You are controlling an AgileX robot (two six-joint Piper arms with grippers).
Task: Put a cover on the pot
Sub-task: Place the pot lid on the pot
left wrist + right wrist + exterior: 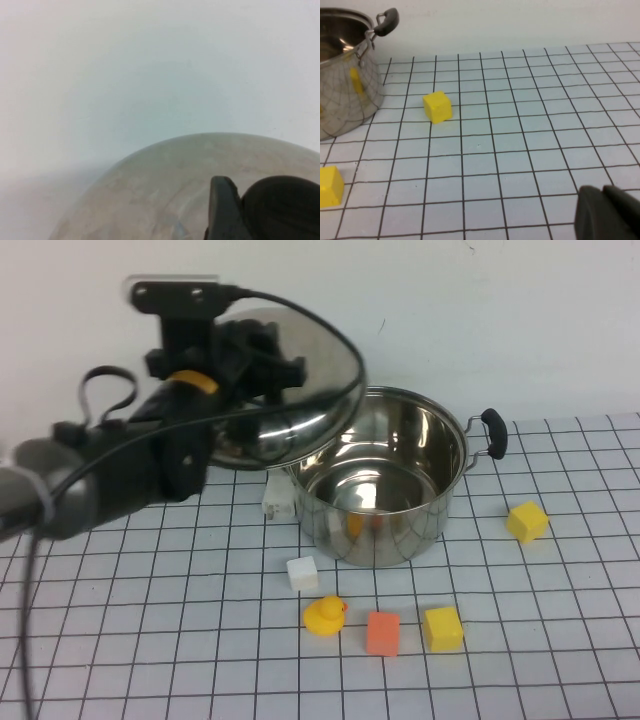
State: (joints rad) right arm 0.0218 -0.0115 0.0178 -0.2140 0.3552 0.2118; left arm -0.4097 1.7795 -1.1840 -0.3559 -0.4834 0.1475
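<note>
The pot (385, 480), a large shiny steel stockpot with black side handles, stands open and uncovered at the table's middle. My left gripper (262, 365) is shut on the black knob (285, 205) of the domed steel lid (290, 380). It holds the lid tilted in the air, up and to the left of the pot, overlapping its left rim. The two fingers hold the knob between them. My right gripper (607, 212) is out of the high view. It hangs low over the grid mat to the right of the pot (345, 75), shut and empty.
In front of the pot lie a white block (302, 573), a yellow duck (324, 616), an orange block (383, 633) and a yellow block (443, 628). Another yellow block (527, 521) lies to the right. A white object (279, 498) sits at the pot's left side.
</note>
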